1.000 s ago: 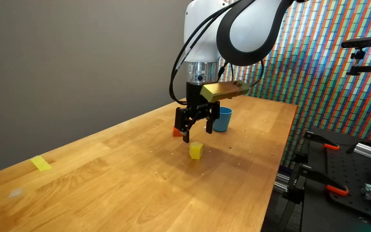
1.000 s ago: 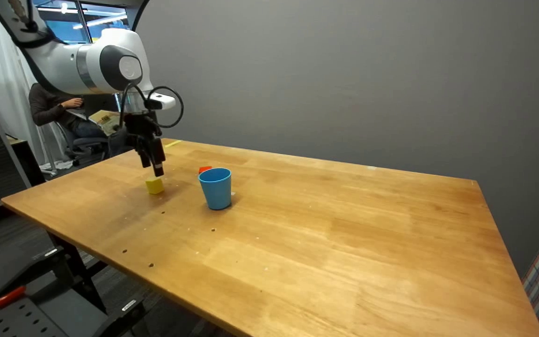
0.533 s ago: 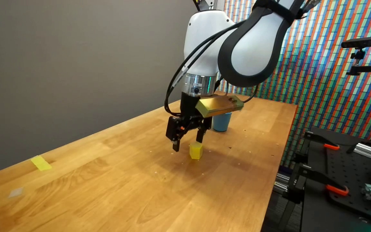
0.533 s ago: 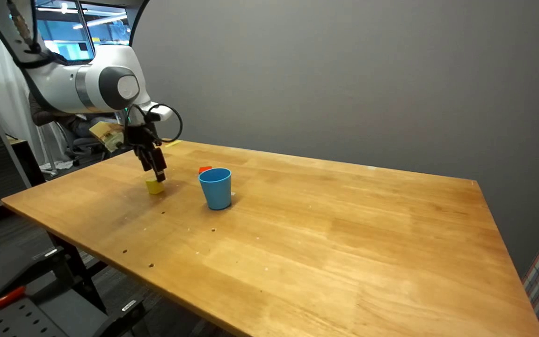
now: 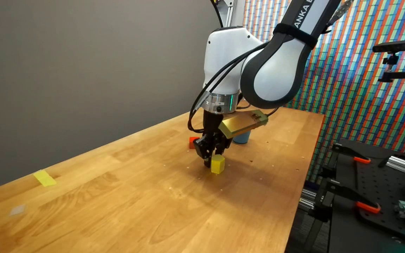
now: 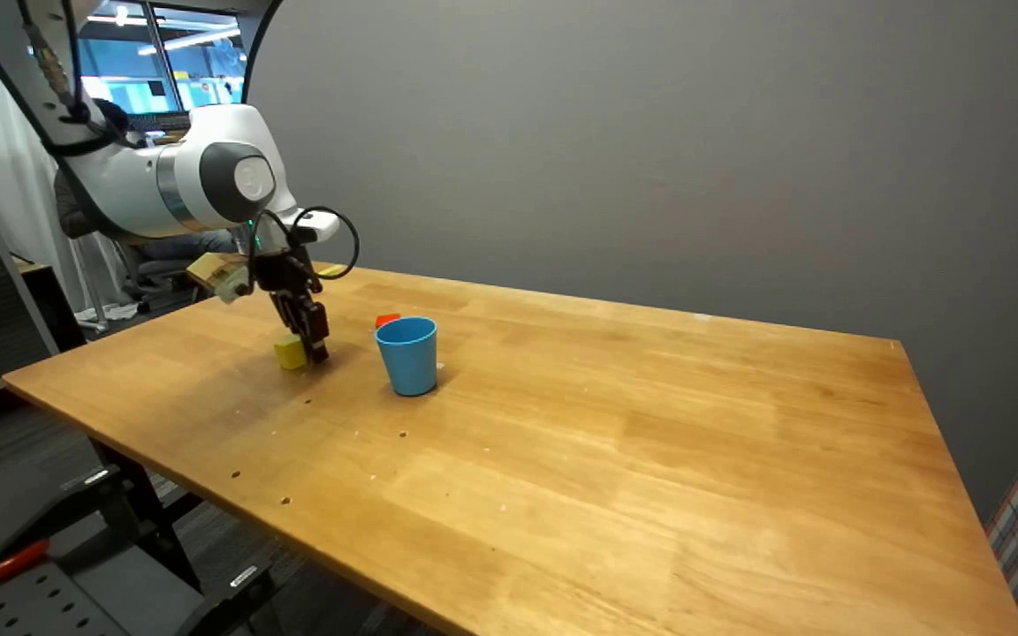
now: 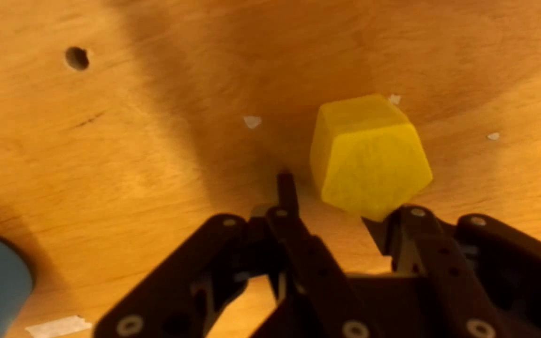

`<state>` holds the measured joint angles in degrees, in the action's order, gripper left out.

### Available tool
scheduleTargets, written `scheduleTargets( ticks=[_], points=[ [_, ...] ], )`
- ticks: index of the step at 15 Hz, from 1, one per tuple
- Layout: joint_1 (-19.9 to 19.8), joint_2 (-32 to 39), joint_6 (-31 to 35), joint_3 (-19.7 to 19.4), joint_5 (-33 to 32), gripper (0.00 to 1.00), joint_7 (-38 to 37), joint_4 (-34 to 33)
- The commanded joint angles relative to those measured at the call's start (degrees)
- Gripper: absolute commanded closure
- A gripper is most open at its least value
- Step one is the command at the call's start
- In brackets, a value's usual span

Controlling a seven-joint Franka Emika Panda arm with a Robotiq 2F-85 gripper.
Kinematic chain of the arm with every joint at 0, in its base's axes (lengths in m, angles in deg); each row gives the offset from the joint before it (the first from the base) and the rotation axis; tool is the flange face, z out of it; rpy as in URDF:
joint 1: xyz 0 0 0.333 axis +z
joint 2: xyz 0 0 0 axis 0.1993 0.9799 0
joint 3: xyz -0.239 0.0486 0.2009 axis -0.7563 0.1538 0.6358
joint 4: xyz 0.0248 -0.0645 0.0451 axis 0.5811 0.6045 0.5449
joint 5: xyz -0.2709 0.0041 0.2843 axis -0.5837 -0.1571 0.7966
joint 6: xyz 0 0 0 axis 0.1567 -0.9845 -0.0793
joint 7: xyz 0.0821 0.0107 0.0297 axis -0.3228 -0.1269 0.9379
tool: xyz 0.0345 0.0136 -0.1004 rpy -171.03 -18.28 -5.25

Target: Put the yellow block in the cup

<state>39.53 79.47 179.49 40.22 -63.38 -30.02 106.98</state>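
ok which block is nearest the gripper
The yellow block, right by the gripper; the red block sits farther off, partly hidden by the cup in an exterior view.

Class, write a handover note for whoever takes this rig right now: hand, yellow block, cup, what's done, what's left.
Hand: open, low over the table, holding nothing.
Yellow block: on the table, close beside the hand; whether they touch can't be told.
Cup: upright on the table, apart from both.
Done: hand at the block; no grip yet.
Left: grip, lift, put the block in the cup.
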Motion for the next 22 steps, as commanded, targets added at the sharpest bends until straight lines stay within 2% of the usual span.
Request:
scheduleTargets(
  ticks=[1, 5, 6, 7, 8, 10, 11, 15, 18, 19, 22],
  points=[
    [2.78, 0.14, -3.88, -2.02, -0.79, 0.88, -3.56, -0.41],
    [2.20, -1.42, -6.92, -0.82, -0.80, 1.00, -4.53, -0.45],
    [1.80, -1.97, -7.34, -0.65, -0.75, 0.94, -4.62, -0.30],
    [1.89, -2.65, -8.10, -1.04, -1.31, 0.93, -5.07, -0.35],
    [1.70, -2.98, -8.78, -1.07, -1.58, 0.69, -5.21, -0.40],
    [1.87, -3.87, -9.28, -1.55, -2.84, 0.68, -5.76, -0.12],
    [2.00, -4.23, -9.01, -1.66, -3.77, 0.62, -6.31, 0.16],
    [1.62, -5.18, -9.64, -1.10, -6.38, 0.31, -7.78, 0.76],
    [0.54, -5.85, -10.34, 0.57, -4.75, 0.07, -7.80, 2.31],
    [0.18, -5.90, -10.38, 1.15, -4.10, 0.01, -8.04, 2.95],
    [-0.83, -5.82, -10.04, 3.37, -2.66, 0.00, -7.78, 4.53]
  ],
)
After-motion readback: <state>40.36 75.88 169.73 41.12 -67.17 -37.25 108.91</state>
